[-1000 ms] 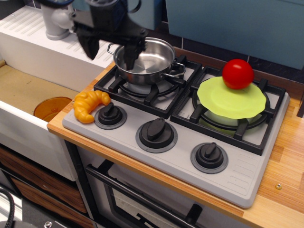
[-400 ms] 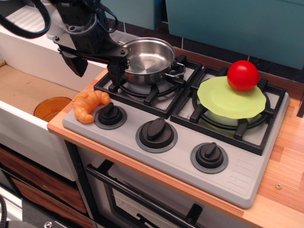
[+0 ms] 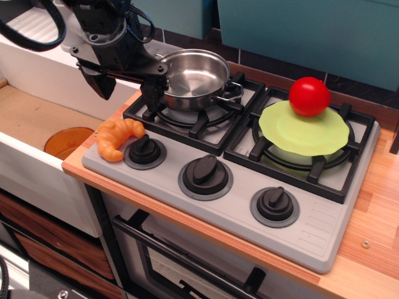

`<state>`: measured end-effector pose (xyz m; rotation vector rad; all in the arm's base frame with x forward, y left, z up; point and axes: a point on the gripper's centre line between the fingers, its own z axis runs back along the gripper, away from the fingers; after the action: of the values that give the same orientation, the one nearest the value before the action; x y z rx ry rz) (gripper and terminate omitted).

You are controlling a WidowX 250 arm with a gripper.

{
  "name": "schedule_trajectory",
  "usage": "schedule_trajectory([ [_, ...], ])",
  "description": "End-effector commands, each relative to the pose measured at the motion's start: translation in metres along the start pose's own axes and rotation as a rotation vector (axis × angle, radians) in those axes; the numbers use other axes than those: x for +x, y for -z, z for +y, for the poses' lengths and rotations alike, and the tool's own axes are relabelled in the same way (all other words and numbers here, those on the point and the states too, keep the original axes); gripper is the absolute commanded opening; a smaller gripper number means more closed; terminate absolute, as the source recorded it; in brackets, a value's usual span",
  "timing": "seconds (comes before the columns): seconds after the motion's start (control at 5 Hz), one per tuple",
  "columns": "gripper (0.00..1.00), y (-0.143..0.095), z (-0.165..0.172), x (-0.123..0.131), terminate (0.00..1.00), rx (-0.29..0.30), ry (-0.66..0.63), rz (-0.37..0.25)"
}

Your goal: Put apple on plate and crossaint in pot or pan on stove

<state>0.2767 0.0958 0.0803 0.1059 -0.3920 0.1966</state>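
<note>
The red apple (image 3: 309, 96) rests on the back rim of the lime-green plate (image 3: 305, 131), which lies on the right burner of the grey stove (image 3: 249, 205). The golden croissant (image 3: 117, 137) lies on the stove's front left corner beside the left knob. The steel pot (image 3: 193, 78) stands empty on the left burner. My gripper (image 3: 123, 90) is open and empty, its two black fingers spread, just left of the pot and above and behind the croissant.
An orange-brown disc (image 3: 67, 142) lies in the sink basin at left. Three dark knobs (image 3: 205, 175) line the stove's front. A white faucet base stands at the back left. Wooden counter (image 3: 380, 205) runs along the right. Teal wall panels behind.
My gripper moved left and down from over the pot to its left side, then stayed still. The apple rocked slightly on the plate's rim.
</note>
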Motion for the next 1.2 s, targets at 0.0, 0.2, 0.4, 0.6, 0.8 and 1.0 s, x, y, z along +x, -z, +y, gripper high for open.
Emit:
schedule_trajectory([
  [0.0,1.0,-0.014,-0.002,0.01,0.0,0.013,-0.025,-0.058],
  [0.2,1.0,-0.013,0.003,0.009,0.0,0.009,-0.035,-0.082],
  [0.4,1.0,-0.007,0.011,0.006,0.0,0.016,-0.029,-0.105],
  [0.6,1.0,-0.001,0.017,0.004,0.0,0.017,-0.015,-0.121],
  [0.8,1.0,0.006,0.025,0.002,0.0,0.014,-0.006,-0.13],
  [1.0,1.0,0.015,0.028,-0.003,0.0,0.012,-0.005,-0.141],
])
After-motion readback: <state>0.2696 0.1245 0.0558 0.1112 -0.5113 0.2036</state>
